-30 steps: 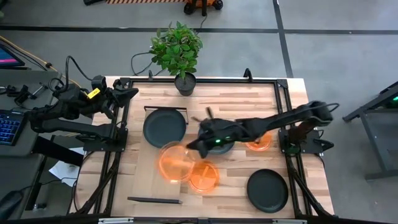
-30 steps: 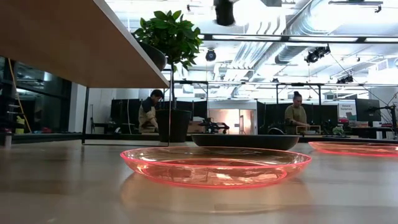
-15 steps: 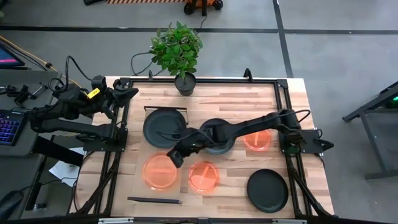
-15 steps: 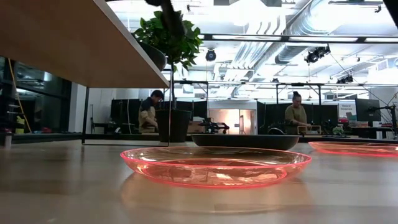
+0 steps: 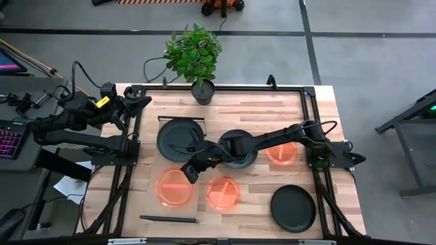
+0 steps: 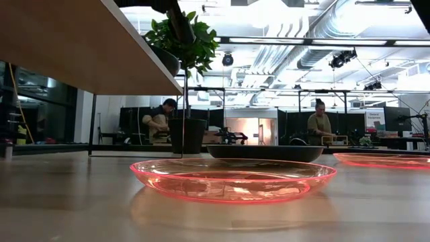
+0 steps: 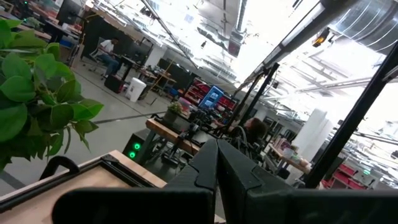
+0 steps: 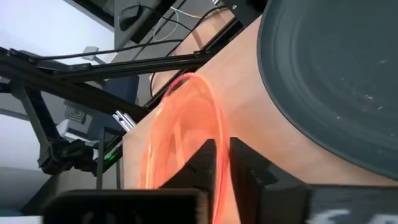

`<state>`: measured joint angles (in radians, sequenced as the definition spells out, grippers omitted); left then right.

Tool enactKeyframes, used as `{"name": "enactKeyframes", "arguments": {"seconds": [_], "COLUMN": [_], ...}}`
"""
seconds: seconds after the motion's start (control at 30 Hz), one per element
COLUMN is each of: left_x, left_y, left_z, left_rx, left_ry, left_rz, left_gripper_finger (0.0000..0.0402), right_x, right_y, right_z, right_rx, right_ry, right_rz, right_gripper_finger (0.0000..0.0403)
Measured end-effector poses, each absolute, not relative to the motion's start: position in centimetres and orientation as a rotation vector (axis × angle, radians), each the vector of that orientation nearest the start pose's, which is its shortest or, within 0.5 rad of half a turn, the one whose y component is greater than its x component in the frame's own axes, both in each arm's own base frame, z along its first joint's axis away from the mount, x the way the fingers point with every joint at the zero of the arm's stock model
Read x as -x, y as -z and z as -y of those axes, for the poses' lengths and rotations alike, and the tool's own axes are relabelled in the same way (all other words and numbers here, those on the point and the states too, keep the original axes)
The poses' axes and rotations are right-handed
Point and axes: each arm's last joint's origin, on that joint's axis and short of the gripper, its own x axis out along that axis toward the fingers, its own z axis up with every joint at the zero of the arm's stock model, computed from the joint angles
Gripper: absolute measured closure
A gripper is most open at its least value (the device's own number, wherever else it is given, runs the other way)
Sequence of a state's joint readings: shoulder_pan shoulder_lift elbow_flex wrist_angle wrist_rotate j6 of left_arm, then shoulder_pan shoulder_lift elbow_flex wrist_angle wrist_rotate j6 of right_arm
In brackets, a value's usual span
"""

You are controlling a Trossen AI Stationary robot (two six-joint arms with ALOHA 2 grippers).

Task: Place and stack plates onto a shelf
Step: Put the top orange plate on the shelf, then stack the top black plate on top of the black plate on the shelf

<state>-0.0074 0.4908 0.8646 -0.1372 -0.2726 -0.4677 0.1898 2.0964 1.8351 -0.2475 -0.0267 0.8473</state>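
Observation:
My right gripper [image 5: 189,173] reaches across the table from the right and is shut on a translucent orange plate [image 5: 176,188]. That plate lies on the shelf [image 5: 170,211], just near of a dark plate [image 5: 180,139] on the same board. The right wrist view shows the orange plate [image 8: 180,143] past the fingers and the dark plate [image 8: 336,74] beside it. On the tabletop lie another dark plate [image 5: 238,151], two orange plates [image 5: 223,193] [image 5: 283,152] and a third dark plate [image 5: 293,208]. My left gripper [image 5: 139,103] waits shut at the table's far left corner. My right gripper pinches the orange plate's rim [image 8: 217,132] between its two fingers, on the plate's far right side. The fingers come slanting down from the table's right. The plate lies flat on the shelf board.
A potted plant [image 5: 194,54] stands at the table's far edge. Black frame rails run along the left and right sides. In the low view the shelf's underside [image 6: 67,40] hangs over an orange plate [image 6: 232,178], with a dark plate [image 6: 265,152] behind. People sit in the room beyond.
My right gripper carried the orange plate toward the table's left and near edge and down. The plate was lifted clear a second ago and now lies flat on the shelf beside the dark plate. Over the last half second little has moved.

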Motion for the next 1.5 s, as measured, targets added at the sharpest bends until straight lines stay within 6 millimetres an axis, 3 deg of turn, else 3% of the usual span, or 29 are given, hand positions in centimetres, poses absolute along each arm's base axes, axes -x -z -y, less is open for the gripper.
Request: {"name": "enactKeyframes", "arguments": {"seconds": [0.23, 0.4, 0.6, 0.7, 0.77, 0.9, 1.07, 1.2, 1.3, 1.5], "left_x": [-8.6, -8.6, -8.7, -8.7, -8.7, -8.8, -8.7, -8.7, -8.7, -8.7], "left_y": [-39.6, -39.5, -39.3, -39.1, -39.0, -38.9, -38.8, -38.8, -38.8, -38.8], "left_z": [-0.7, -0.7, -0.7, -0.7, -0.7, -0.8, -0.9, -0.9, -0.9, -0.9], "left_rx": [0.496, 0.496, 0.492, 0.490, 0.489, 0.488, 0.489, 0.490, 0.491, 0.491], "left_ry": [-0.205, -0.206, -0.215, -0.220, -0.226, -0.241, -0.280, -0.300, -0.303, -0.305], "left_rz": [0.292, 0.291, 0.267, 0.248, 0.238, 0.228, 0.231, 0.236, 0.237, 0.237], "left_gripper_finger": [0.0402, 0.0401, 0.0401, 0.0402, 0.0401, 0.0402, 0.0402, 0.0401, 0.0401, 0.0401], "right_x": [-48.0, -47.0, -42.0, -38.7, -36.5, -31.6, -26.6, -23.9, -22.2, -21.1], "right_y": [-28.1, -30.0, -32.2, -32.0, -31.0, -28.0, -24.4, -21.5, -19.2, -16.5], "right_z": [-8.6, -6.7, -5.2, -5.5, -5.6, -5.3, -4.3, -2.9, -1.7, 0.1], "right_rx": [-0.706, -0.667, -0.492, -0.363, -0.344, -0.495, -0.800, -0.954, -1.020, -1.104], "right_ry": [0.019, -0.034, 0.092, 0.247, 0.331, 0.415, 0.510, 0.653, 0.802, 0.896], "right_rz": [-0.555, -0.585, -0.834, -1.001, -1.085, -1.095, -0.844, -0.628, -0.578, -0.533], "right_gripper_finger": [0.0290, 0.0274, 0.0274, 0.0274, 0.0274, 0.0274, 0.0274, 0.0274, 0.0274, 0.0274]}}
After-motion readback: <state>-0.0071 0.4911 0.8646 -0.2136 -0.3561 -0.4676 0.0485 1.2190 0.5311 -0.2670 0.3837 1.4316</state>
